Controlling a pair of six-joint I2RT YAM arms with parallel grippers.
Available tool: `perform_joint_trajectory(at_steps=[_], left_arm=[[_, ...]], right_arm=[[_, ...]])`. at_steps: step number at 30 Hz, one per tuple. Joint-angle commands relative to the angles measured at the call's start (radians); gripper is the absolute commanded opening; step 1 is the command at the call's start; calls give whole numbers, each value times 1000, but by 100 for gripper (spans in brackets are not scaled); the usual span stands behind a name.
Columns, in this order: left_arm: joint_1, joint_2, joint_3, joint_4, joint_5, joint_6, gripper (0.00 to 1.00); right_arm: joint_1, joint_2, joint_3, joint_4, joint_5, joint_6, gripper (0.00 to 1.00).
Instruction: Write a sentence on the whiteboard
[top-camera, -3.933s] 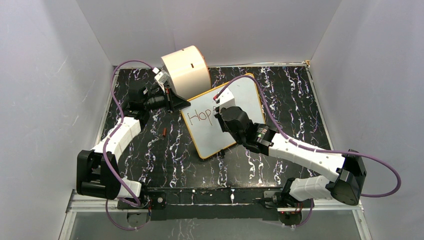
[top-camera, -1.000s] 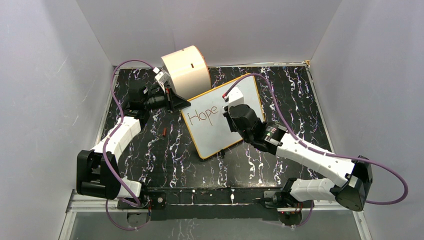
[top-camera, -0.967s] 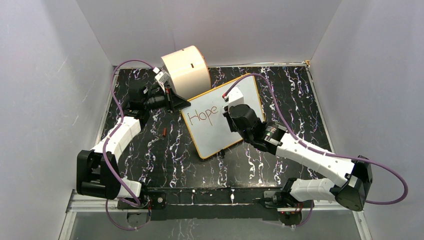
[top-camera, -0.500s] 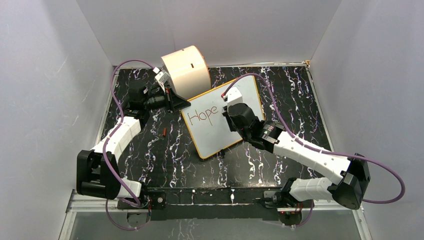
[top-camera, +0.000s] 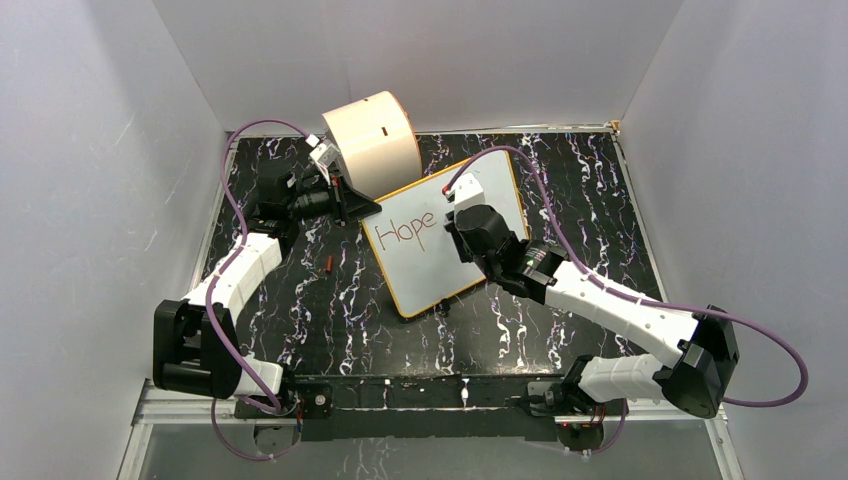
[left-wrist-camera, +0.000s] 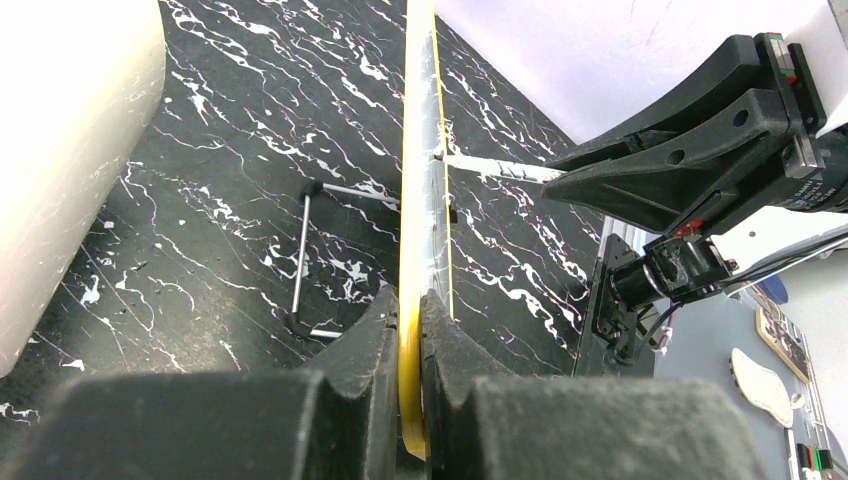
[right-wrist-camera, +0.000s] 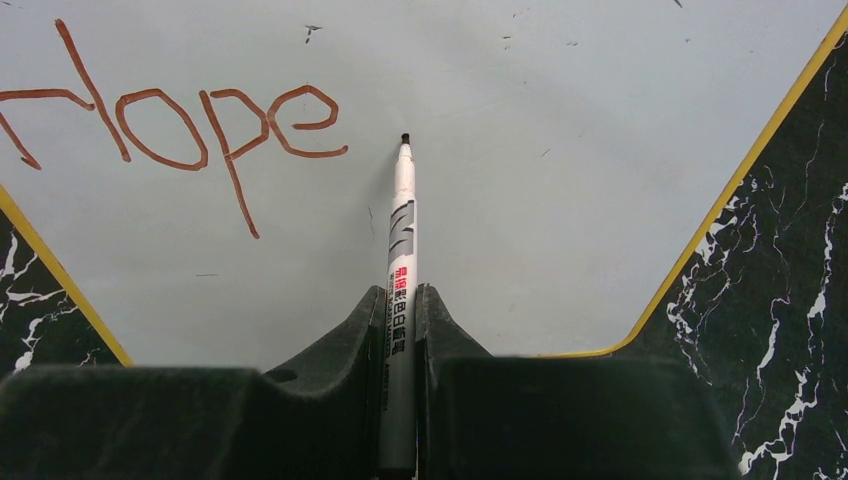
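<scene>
While the left tool (left-wrist-camera: 410, 330) pinches the whiteboard (top-camera: 420, 272) beside a cream drum (top-camera: 375, 140), the right tool (right-wrist-camera: 400, 320) grips a marker (right-wrist-camera: 402, 220).

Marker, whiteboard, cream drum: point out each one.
marker (right-wrist-camera: 402, 230), right wrist view, on its white barrel.
whiteboard (top-camera: 420, 270), top external view, on its bare white surface.
cream drum (top-camera: 372, 140), top external view, middle of its body.

Cut off and covered
The sentence (right-wrist-camera: 212, 125) loses part of its first letter at the edge; marker (right-wrist-camera: 402, 230) rear hides in right gripper (right-wrist-camera: 400, 292).
</scene>
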Motion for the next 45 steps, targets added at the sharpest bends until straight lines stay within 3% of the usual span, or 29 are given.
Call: perform_joint_trajectory(at_steps=[1, 12, 45], left_arm=[[-33, 24, 0, -66, 6, 60, 0], [-32, 22, 0, -70, 1, 61, 0], [-33, 18, 5, -83, -6, 73, 0]], right_arm=[[-8, -31, 2, -11, -40, 5, 0], [-15, -111, 8, -23, 12, -23, 0], [-88, -64, 19, 46, -35, -92, 0]])
